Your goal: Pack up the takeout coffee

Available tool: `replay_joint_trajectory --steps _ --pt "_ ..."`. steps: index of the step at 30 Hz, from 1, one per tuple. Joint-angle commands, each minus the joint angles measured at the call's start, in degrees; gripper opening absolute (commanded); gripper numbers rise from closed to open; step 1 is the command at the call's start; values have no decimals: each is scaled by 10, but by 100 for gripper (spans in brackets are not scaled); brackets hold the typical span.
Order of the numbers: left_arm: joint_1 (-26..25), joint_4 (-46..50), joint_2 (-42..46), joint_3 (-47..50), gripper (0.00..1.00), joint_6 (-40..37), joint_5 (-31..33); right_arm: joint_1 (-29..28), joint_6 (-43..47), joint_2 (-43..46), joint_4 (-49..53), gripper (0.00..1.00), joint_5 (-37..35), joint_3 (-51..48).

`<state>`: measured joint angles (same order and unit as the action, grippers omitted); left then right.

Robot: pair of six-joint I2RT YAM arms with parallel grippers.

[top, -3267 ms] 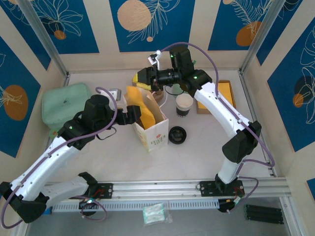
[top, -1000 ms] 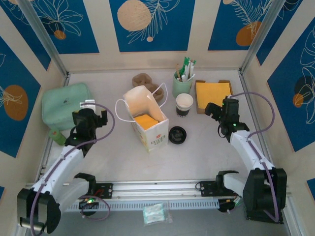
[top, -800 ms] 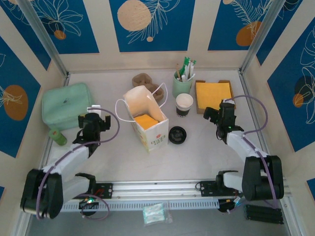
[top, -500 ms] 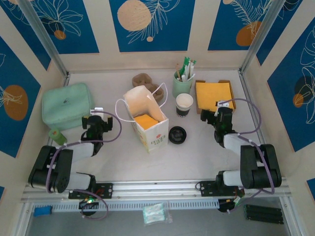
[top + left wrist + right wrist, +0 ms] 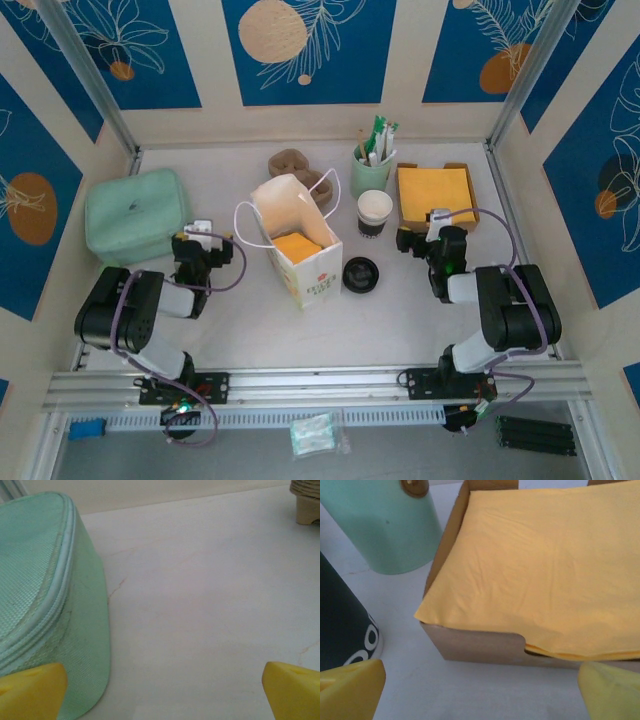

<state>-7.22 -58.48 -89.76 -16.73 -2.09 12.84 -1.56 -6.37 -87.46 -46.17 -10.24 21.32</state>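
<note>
Coffee cup [image 5: 342,630] sits just left of the right gripper [image 5: 480,695], jaws wide open; squeeze its middle softly, kept upright.

Bright, even light; soft wrist-view blur

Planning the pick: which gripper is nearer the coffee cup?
Right. The right gripper sits just right of the coffee cup; the left gripper is beyond the paper bag, far left.

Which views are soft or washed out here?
Top external: even light, sharp, takeout coffee crisp, faint shadows. Left wrist: pale table low-contrast, left gripper's fingertips blurred at bottom corners. Right wrist: napkins fairly sharp, right gripper's fingertips and cropped takeout coffee soft.
</note>
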Motion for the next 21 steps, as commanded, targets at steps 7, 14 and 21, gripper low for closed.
replay_joint_trajectory --steps 7,14,21 --pt "25 44 -1 -48 99 2 -53 11 4 3 -6 99 31 23" --pt "26 42 -1 -46 99 2 -55 11 3 0 -1 99 31 25" --pt "25 37 0 -43 99 0 -55 12 3 4 -9 99 34 20"
